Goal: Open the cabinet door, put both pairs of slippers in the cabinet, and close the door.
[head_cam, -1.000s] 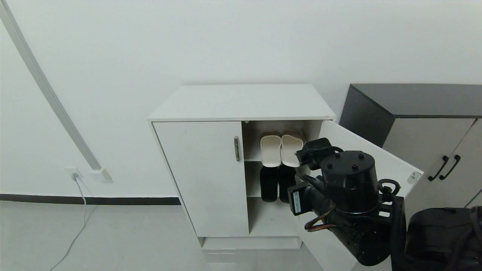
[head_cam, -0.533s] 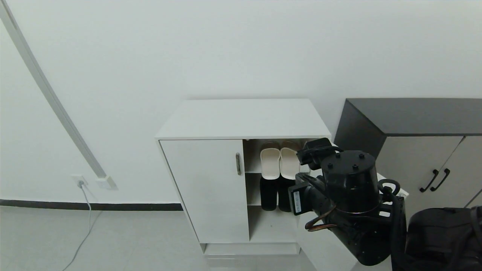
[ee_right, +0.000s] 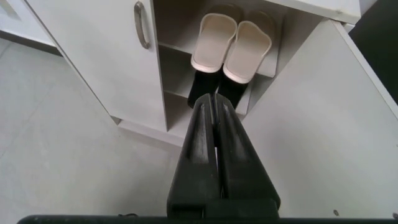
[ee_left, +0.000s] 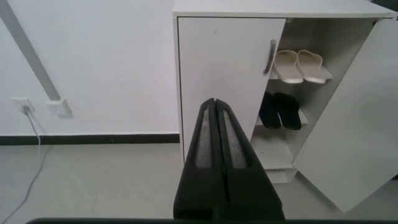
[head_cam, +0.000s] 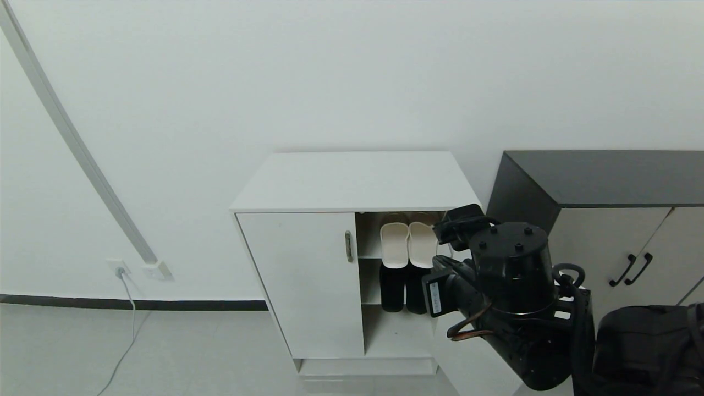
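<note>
The left gripper (ee_left: 214,104), jaws pressed together on nothing, faces the closed left-hand door (ee_left: 224,74) of the white two-door wooden cabinet (head_cam: 352,181). The right gripper (ee_right: 216,99), jaws likewise together and empty, sits low before the opening, just beside the inner face of the open right-hand door (ee_right: 311,124), which stands swung well out.

Inside, the pair of cream moulded slippers (head_cam: 408,245) lies side by side on the upper shelf, and its near ends seem to jut slightly past the shelf's front edge. The pair of black slippers (head_cam: 404,286) lies on the shelf below, also at the front edge. Both pairs look stowed, so closing the door appears to be what remains.

The likely trouble is in the swing. Shut jaws pushing a smooth panel could skid off it. The door could also catch the overhanging cream pair and stop short or knock it askew. With the right arm between door and opening, it could be pinched unless it clears first.
</note>
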Available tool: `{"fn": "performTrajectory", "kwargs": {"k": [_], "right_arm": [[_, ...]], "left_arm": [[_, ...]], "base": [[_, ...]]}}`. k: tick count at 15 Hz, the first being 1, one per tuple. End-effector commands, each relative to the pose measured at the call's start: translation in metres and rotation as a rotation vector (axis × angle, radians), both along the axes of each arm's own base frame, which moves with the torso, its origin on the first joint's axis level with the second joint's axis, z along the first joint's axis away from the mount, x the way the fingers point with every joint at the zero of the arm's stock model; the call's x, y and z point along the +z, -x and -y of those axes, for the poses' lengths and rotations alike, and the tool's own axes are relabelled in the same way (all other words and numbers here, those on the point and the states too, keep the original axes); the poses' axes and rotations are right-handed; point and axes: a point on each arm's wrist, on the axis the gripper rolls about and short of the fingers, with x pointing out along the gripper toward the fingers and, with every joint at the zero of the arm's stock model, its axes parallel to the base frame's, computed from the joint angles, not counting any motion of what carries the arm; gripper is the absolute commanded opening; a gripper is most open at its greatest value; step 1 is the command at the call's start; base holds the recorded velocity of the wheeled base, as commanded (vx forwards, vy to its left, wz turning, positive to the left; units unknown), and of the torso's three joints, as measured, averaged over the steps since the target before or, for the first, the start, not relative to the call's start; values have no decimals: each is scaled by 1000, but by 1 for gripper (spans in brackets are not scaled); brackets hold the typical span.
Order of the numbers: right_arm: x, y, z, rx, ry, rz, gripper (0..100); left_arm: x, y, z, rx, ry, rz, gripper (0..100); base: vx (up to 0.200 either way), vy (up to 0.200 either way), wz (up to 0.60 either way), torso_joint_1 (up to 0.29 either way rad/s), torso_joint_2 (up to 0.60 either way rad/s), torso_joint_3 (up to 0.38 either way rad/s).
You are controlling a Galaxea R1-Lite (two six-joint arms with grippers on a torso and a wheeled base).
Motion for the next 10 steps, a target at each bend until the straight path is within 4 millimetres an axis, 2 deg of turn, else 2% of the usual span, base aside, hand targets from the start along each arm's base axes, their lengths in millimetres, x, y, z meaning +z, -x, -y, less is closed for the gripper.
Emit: {"fn": "performTrajectory", "kwargs": {"k": [1,7,10], "right_arm": [[0,0,0,1,-1,1,0],[1,0,0,4,-10,6,0],[0,1,1,4,-5,4,0]], "left_arm": [[0,0,0,0,0,-1,0],[0,0,0,0,0,-1,0],[0,0,0,0,0,-1,0]], "base": [[0,0,0,0,0,0],[0,0,0,0,0,0],[0,0,-600,1,-3,4]]}}
